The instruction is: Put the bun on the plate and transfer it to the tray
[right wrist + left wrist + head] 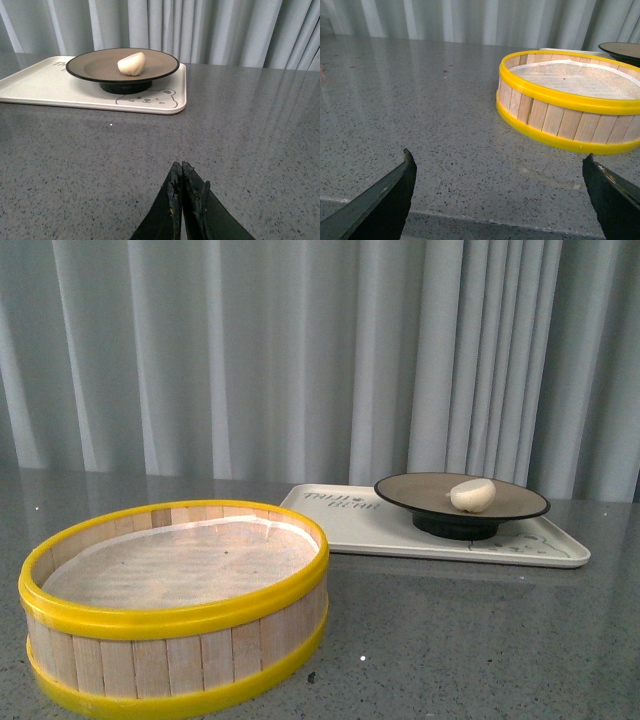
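The right black pincer (pixel 184 192) is clenched on nothing, its tips pressed together low over the grey speckled stone table (pixel 260 150), well apart from the load. The left black pincer (pixel 497 172) is released, jaws spread wide, empty, near the round wooden steamer basket with yellow rims (pixel 570 100). The small off-white steamed bun (pixel 472 494) lies on the shallow beige black-rimmed plate (pixel 400 487), which stands on the cream rectangular tray (pixel 345 525). Judged from this, both steps look done; little remains beyond keeping clear. The tray's dark lettering is too blurred to read; a small bear drawing shows.
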Robot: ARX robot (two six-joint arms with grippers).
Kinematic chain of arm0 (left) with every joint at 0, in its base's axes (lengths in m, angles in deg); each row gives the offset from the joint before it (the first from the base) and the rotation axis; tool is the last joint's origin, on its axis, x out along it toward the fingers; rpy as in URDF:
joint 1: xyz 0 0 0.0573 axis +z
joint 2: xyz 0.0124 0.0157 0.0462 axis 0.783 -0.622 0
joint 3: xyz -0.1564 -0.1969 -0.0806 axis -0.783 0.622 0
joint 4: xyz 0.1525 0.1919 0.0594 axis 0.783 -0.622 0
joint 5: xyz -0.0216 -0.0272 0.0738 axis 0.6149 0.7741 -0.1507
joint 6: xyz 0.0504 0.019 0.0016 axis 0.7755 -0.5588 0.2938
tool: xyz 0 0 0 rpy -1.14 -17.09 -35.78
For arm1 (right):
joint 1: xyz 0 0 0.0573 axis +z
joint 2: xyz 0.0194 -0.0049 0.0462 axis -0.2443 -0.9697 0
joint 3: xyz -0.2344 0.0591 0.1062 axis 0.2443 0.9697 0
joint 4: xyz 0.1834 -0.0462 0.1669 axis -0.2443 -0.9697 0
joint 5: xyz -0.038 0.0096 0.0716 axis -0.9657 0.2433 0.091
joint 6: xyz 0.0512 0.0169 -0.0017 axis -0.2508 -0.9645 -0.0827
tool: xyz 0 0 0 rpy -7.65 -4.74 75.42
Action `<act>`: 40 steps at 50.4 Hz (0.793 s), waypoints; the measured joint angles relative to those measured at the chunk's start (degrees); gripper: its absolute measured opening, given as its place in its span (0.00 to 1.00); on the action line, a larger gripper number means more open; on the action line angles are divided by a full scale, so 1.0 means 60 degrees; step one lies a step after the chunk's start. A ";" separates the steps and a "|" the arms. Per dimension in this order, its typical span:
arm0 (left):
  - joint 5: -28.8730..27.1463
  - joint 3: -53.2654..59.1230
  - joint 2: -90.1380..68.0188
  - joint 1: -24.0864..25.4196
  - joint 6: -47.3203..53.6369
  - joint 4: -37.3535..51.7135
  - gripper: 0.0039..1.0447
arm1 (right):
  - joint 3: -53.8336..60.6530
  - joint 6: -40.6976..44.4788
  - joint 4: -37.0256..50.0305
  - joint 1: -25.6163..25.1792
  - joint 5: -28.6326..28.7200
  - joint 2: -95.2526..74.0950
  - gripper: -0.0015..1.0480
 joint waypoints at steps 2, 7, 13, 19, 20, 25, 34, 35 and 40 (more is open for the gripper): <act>0.0000 0.0000 0.0000 0.0000 0.0000 0.0000 0.94 | 0.0164 0.0000 -0.0047 0.0000 -0.0004 0.0219 0.02; 0.0000 0.0000 0.0000 0.0000 0.0000 0.0000 0.94 | 0.0619 -0.0007 -0.0284 -0.0004 -0.0004 0.0878 0.02; 0.0000 0.0000 0.0000 0.0000 0.0000 0.0000 0.94 | 0.0958 -0.0007 -0.0590 0.0000 -0.0004 0.1526 0.02; 0.0000 0.0000 0.0000 0.0000 0.0000 0.0000 0.94 | 0.1249 -0.0011 -0.0994 -0.0004 0.0000 0.2208 0.02; 0.0000 0.0000 0.0000 0.0000 0.0000 0.0000 0.94 | 0.1304 -0.0011 -0.1104 0.0000 0.0000 0.2375 0.02; 0.0000 0.0000 0.0000 0.0000 0.0000 0.0000 0.94 | 0.1501 -0.0011 -0.1606 0.0000 0.0000 0.3111 0.02; 0.0000 0.0000 0.0000 0.0000 0.0000 0.0000 0.94 | 0.2011 -0.0015 -0.1821 0.0000 0.0004 0.3781 0.02; 0.0000 0.0000 0.0000 0.0000 0.0000 0.0000 0.94 | 0.2011 -0.0015 -0.1865 0.0000 0.0000 0.3832 0.02; 0.0000 0.0000 0.0000 0.0000 0.0000 0.0000 0.94 | 0.2011 -0.0015 -0.2382 0.0000 0.0004 0.4455 0.02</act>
